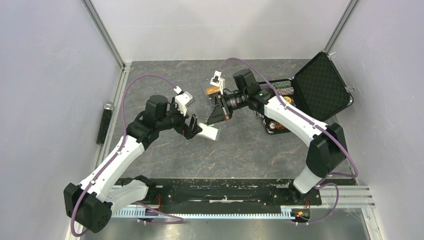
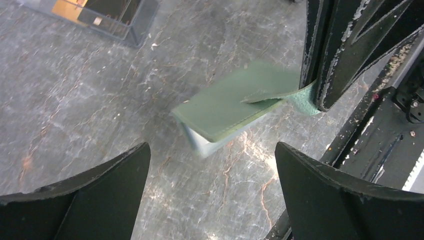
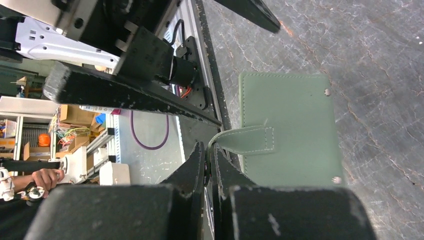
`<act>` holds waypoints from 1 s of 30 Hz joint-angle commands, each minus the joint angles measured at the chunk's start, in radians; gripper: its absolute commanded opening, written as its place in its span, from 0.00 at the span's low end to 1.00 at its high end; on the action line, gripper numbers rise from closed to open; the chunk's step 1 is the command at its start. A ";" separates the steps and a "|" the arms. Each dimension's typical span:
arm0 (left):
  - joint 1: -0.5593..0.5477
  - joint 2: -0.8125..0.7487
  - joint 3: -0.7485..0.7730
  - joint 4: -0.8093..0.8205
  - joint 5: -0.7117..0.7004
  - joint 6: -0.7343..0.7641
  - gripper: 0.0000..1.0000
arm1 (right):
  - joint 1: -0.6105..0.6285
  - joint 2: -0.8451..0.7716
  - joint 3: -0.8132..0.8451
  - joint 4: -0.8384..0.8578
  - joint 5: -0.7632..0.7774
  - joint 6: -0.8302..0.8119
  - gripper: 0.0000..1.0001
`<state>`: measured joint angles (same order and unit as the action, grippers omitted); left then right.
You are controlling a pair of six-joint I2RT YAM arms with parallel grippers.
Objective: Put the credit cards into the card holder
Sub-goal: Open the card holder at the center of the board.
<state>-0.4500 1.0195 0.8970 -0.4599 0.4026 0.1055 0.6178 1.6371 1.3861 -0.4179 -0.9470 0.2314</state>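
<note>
The pale green card holder [image 1: 211,132] hangs closed well above the table's middle. My right gripper [image 1: 218,116] is shut on its snap tab [image 3: 247,140], and the holder's green face [image 3: 287,130] fills the right wrist view beyond the right gripper [image 3: 209,146]. My left gripper [image 1: 192,127] is open beside the holder's left end, touching nothing. Seen from the left wrist, the holder [image 2: 225,105] floats ahead of the left gripper [image 2: 211,150], tab pinched by the right fingers [image 2: 325,75]. Orange and dark credit cards [image 2: 67,7] stand in a clear box [image 1: 213,90] behind.
A large black hard case [image 1: 320,85] stands open at the back right, with rows of striped poker chips [image 1: 280,87] inside. A black bar [image 1: 105,125] lies along the left wall. The arms' base rail [image 1: 215,192] runs along the near edge.
</note>
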 commanded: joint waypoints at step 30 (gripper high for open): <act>0.000 0.187 0.023 0.189 0.115 0.028 1.00 | 0.002 0.042 0.044 0.016 -0.113 0.007 0.00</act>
<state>-0.4500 1.2171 0.8742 -0.2897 0.5259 0.1028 0.6178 1.6711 1.3911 -0.4194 -1.0088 0.2359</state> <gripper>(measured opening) 0.970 0.023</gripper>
